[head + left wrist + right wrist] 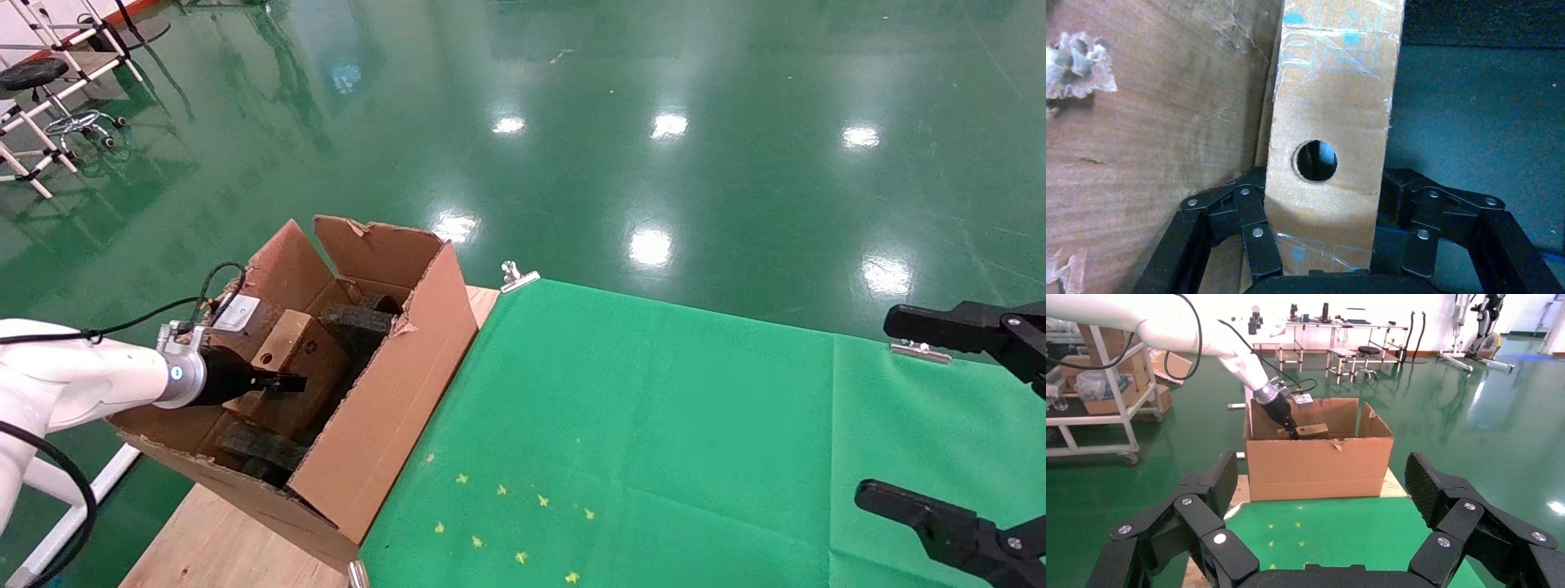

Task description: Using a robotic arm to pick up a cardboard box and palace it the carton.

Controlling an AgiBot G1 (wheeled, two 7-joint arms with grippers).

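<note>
Left gripper [282,381] reaches into carton [384,425], fingers closed on both sides of box [298,359]; wrist view shows box pinched between jaws, round hole facing camera. Box sits low inside carton, on or just above foam blocks [355,322], near wall on robot's left. Likely held for lowering; release seems next. Right gripper [964,425] parked over green cloth [654,425], spread wide, empty.
</note>
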